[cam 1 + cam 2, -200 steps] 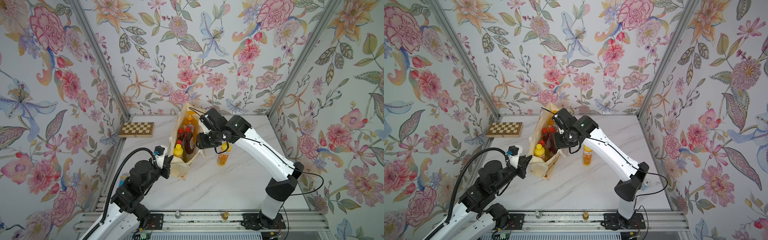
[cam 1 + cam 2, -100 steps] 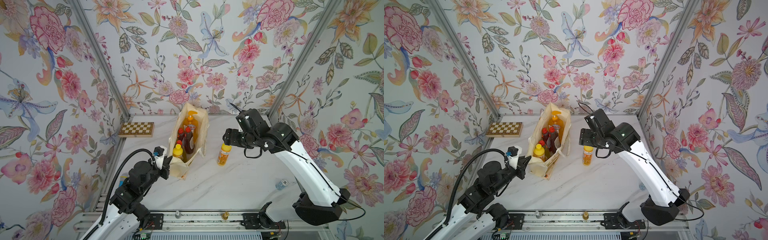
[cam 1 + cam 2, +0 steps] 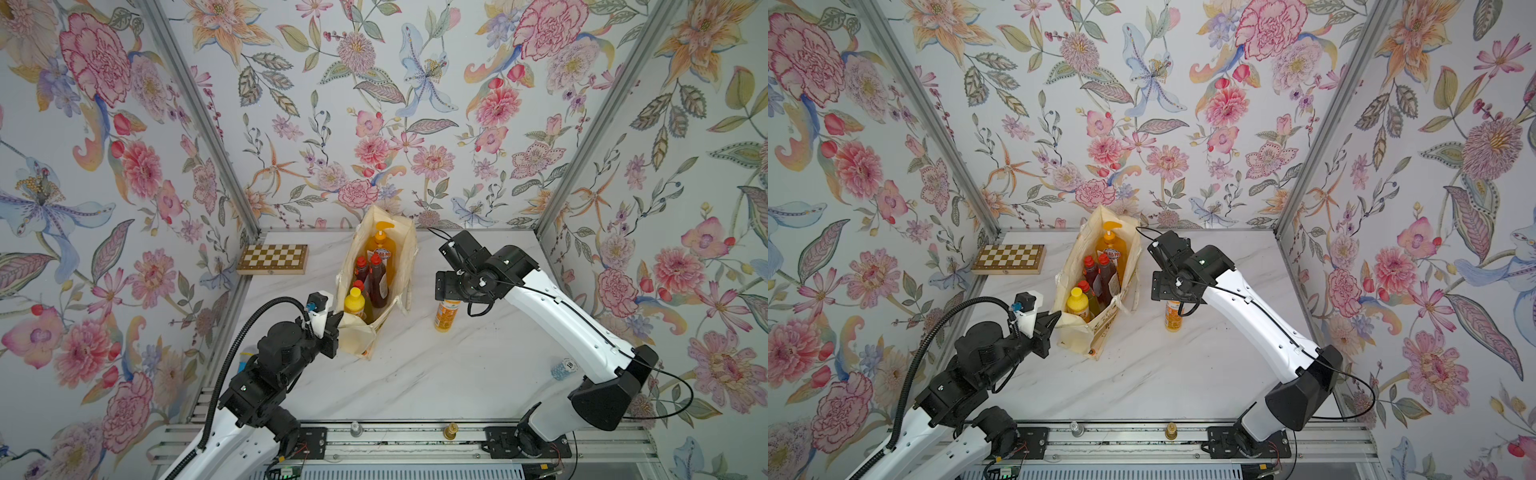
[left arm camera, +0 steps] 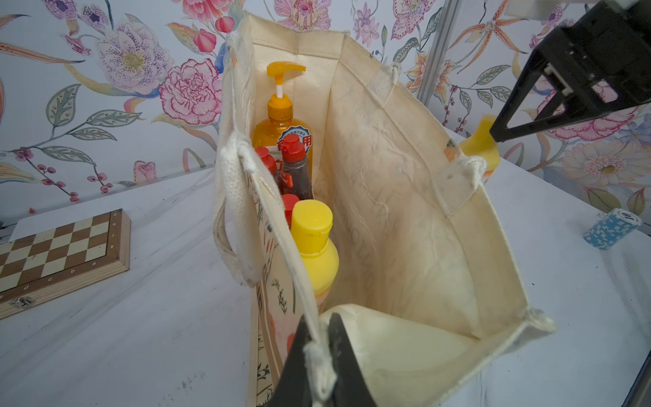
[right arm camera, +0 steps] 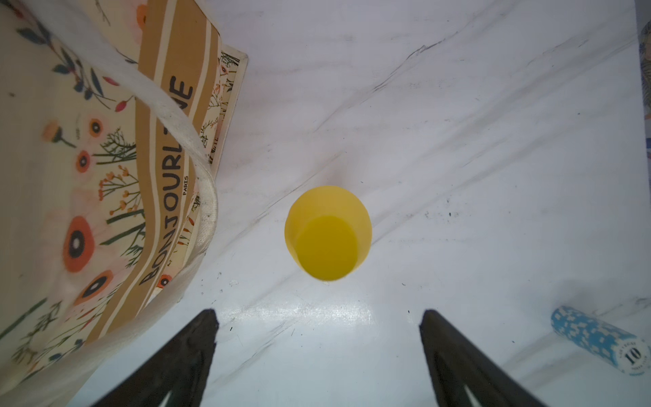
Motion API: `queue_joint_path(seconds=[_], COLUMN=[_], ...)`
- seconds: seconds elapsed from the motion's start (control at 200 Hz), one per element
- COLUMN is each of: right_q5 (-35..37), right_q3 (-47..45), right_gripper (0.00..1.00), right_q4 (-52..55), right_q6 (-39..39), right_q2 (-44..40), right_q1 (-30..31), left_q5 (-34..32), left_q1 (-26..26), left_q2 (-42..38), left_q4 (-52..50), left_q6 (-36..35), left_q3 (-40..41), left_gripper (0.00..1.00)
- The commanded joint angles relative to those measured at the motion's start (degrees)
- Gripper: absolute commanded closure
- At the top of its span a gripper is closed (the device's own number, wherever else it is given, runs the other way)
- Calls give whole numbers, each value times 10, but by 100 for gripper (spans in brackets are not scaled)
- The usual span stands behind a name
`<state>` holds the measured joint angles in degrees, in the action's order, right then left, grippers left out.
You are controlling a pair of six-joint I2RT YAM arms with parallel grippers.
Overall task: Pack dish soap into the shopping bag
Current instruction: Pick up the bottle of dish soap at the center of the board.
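We see the shopping bag (image 3: 358, 337) standing upright and open near the middle of the desk (image 3: 415, 374), its long side running away from the robot. The left gripper (image 4: 318, 324) has its jaws pressed together on the bag's top edge at the near end, pinching the cloth at a corner seam.

Five bottles stand upright inside the bag, crowded along the robot's left wall:
- the tall orange pump bottle (image 4: 280, 123) at the far end
- two dark-red bottles with red caps (image 4: 296, 165) (image 4: 267, 158) just in front of it
- a further red cap (image 4: 289, 202) next; the wrist view hides its bottle, which looks olive-green from above
- a yellow bottle with a yellow cap (image 4: 313, 239) nearest the pinched edge

The right half of the bag is bare cloth.

The sixth bottle (image 3: 445, 318), orange with a yellow cap, stands upright on the desk just beside the bag, on the robot's right. The right gripper (image 5: 317, 313) hangs above it and points down. Its jaws are spread wide and hold nothing. In the right wrist view the yellow cap (image 5: 327, 232) lies clear of both black fingers (image 5: 197, 338). One of the bag's white handles (image 5: 197, 165) droops over its printed side, near that bottle.

A folded chessboard (image 3: 273, 258) lies at the far left of the desk, well apart from the bag. A stack of blue poker chips (image 3: 564, 369) lies on its side toward the right edge.
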<state>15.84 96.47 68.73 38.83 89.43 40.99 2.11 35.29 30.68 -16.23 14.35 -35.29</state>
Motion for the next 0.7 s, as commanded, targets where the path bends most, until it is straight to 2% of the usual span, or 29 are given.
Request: queue_joint_path(seconds=[0.0, 0.32, 0.696], right_q5=[13, 3, 22], right_q3=[-30, -131, -155], right_gripper=[10, 20, 25], right_q4=[-31, -130, -178], right_q6=[-15, -17, -35], right_q2=[7, -14, -14], right_q1=[-11, -30, -31], left_q5=[-9, -2, 2], left_q1=[5, 5, 6], left_q2=[-2, -4, -9], left_q4=[-42, -39, -38], left_q6=[-7, -8, -7], left_q3=[-7, -5, 0], left_gripper=[100, 100, 100])
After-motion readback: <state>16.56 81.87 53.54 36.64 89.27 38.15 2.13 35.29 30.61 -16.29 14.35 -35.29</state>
